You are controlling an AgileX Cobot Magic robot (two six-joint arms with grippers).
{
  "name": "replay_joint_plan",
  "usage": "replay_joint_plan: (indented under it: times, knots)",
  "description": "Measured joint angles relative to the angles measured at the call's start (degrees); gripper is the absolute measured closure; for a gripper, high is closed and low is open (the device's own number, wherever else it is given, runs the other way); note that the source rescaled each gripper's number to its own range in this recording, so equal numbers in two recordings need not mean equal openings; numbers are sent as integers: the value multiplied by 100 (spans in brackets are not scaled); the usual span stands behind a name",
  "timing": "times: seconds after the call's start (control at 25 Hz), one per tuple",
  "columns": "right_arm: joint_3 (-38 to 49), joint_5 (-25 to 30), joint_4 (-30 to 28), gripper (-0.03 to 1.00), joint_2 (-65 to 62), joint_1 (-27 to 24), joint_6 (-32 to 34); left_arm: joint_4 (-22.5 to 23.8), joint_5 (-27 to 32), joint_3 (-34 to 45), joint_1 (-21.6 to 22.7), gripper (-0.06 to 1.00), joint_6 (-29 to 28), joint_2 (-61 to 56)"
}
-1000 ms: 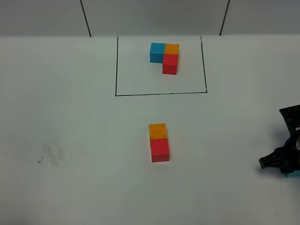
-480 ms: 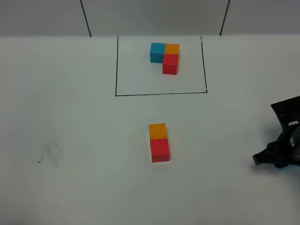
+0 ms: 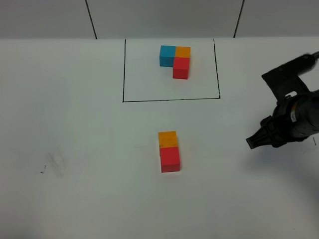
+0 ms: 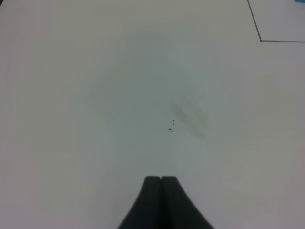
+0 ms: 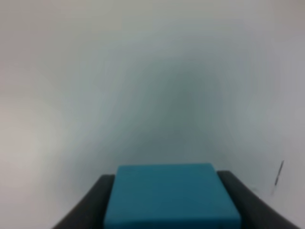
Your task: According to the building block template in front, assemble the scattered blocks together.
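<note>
While clamping blue cube (image 5: 171, 195) between its jaws, right gripper (image 3: 255, 141) is hovering well to right of orange cube (image 3: 167, 139), roughly level with it. Red cube (image 3: 170, 159) is sitting against orange cube's near side. Template (image 3: 175, 60) is lying well beyond orange cube, inside black outline. Judging by template, blue is going on orange cube's left, the side away from right gripper. Left gripper (image 4: 161, 188) is resting closed and empty, outside high camera's sight. Count: three loose cubes, one template, two grippers.

Black right arm (image 3: 293, 115), tapered pincer (image 3: 253, 141)
</note>
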Motion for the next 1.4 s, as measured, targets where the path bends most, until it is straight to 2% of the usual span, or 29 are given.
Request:
replay_joint_plan:
  times: [0.32, 0.48, 0.72, 0.88, 1.2, 1.4]
  knots:
    - [-667, 108, 603, 50, -11, 756, -1893, 0, 0, 0, 0, 94, -5, 0]
    - [-718, 237, 665, 50, -11, 1195, -3185, 0, 0, 0, 0, 94, -5, 0]
    - [-724, 272, 672, 50, -11, 1506, -4596, 0, 0, 0, 0, 94, -5, 0]
    - [-787, 317, 746, 50, -5, 1596, -5016, 0, 0, 0, 0, 94, -5, 0]
    - [-1898, 765, 2046, 50, 352, 1648, -6268, 0, 0, 0, 0, 94, -5, 0]
    - [-2789, 1133, 2389, 50, 1023, 1907, -6758, 0, 0, 0, 0, 94, -5, 0]
